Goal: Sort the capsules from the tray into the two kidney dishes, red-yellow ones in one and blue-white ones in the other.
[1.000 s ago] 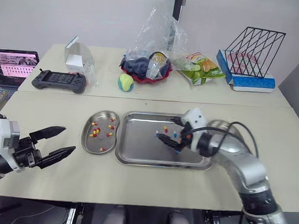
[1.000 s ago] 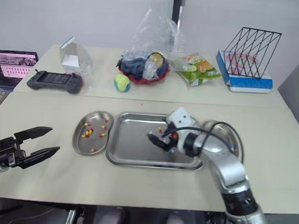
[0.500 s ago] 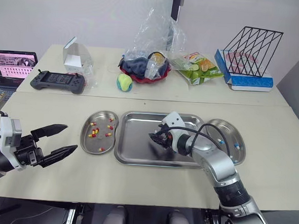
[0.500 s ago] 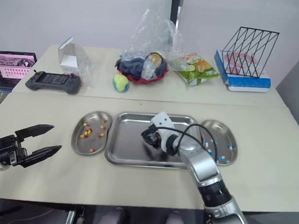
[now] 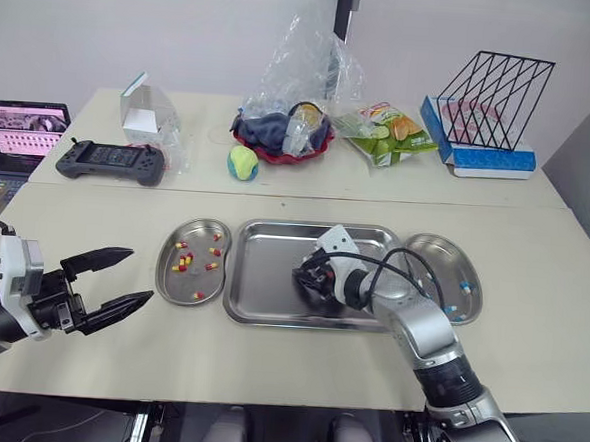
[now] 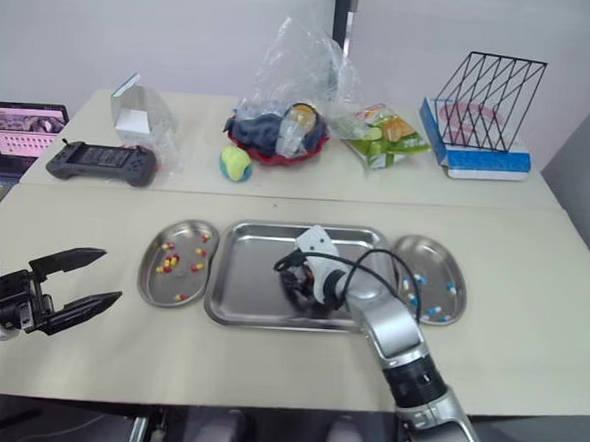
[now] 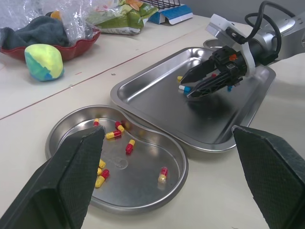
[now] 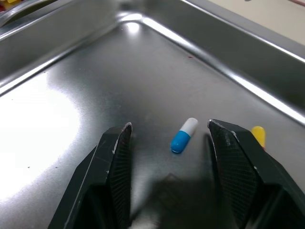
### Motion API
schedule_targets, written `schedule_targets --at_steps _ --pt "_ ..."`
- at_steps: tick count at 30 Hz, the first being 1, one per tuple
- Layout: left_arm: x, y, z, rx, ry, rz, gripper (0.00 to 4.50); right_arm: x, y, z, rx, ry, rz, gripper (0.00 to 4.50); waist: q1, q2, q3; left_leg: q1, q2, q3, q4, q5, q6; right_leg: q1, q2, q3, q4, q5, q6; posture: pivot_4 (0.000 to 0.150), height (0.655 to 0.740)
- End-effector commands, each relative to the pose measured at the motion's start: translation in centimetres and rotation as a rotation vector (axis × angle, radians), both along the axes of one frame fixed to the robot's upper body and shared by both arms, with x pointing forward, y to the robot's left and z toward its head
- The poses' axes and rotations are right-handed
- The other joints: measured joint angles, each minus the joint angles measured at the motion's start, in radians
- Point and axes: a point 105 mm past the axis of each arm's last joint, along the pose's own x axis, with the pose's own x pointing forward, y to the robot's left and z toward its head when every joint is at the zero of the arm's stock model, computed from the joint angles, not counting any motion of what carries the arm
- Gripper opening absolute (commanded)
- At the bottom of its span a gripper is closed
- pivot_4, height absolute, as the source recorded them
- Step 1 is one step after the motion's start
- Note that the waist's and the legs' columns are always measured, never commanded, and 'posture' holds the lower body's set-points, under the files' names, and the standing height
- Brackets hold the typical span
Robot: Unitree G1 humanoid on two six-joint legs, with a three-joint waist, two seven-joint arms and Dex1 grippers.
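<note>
The steel tray (image 5: 261,279) lies mid-table between two kidney dishes. The left dish (image 5: 167,273) holds several red-yellow capsules (image 5: 185,263); the right dish (image 5: 428,251) holds a few blue-white ones (image 5: 463,286). My right gripper (image 5: 306,279) is low over the tray's middle and open. In its wrist view a blue-white capsule (image 8: 184,135) lies on the tray floor between the fingers (image 8: 116,157), untouched, with a yellow capsule end (image 8: 259,135) just beyond one finger. My left gripper (image 5: 138,275) hovers open and empty over the table, left of the left dish.
Across the back table stand a laptop (image 5: 20,129), a game controller (image 5: 113,160), a clear plastic box (image 5: 146,112), a green-yellow ball (image 5: 242,162), a red bowl under a plastic bag (image 5: 281,130), a snack bag (image 5: 391,132) and a wire rack (image 5: 493,88).
The camera view has shifted. My right arm's elbow has swung inward, uncovering the right dish, while its gripper has come down low over the tray's middle. The left gripper has held still.
</note>
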Motion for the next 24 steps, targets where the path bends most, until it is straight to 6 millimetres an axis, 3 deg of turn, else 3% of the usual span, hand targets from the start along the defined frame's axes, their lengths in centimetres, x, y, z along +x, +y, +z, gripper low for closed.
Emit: schedule_targets --at_steps 1,6,15,22,24 --pt "0.0 0.2 0.4 0.018 -0.026 0.001 4.50 0.2 0.0 0.6 -0.001 -0.015 0.003 2.70 -0.001 0.000 0.000 0.000 0.000 0.000 0.000 0.000 0.000 0.000 0.000 0.000 0.000 0.000 0.000 0.150 0.7346" --pt "0.0 0.5 0.0 0.034 -0.024 0.008 4.50 0.4 0.1 0.2 -0.003 0.007 -0.006 2.70 -0.007 0.000 0.000 0.000 0.003 0.000 0.000 0.000 0.000 0.000 0.003 0.000 0.000 0.000 -0.001 0.150 0.7346" --pt "0.0 0.6 -0.4 0.037 -0.019 0.014 4.50 0.6 0.9 0.4 0.021 0.024 -0.002 0.02 -0.010 0.000 0.000 0.000 0.007 0.000 -0.001 0.000 0.000 -0.001 0.008 0.001 -0.001 0.002 -0.004 0.150 0.7346" --pt "0.1 0.6 -0.5 0.037 -0.013 0.009 4.50 0.3 1.4 1.6 0.068 0.011 0.023 0.02 -0.011 0.000 0.000 0.000 0.008 0.000 -0.001 0.000 0.000 -0.002 0.008 0.001 0.000 0.002 -0.004 0.150 0.7346" --pt "0.1 0.4 -0.5 0.024 -0.010 -0.004 4.50 -0.9 2.6 4.4 0.158 -0.061 0.141 0.02 -0.010 0.000 0.000 0.000 0.008 0.000 -0.001 0.000 0.000 -0.002 0.008 0.001 0.000 0.002 -0.004 0.150 0.7346"
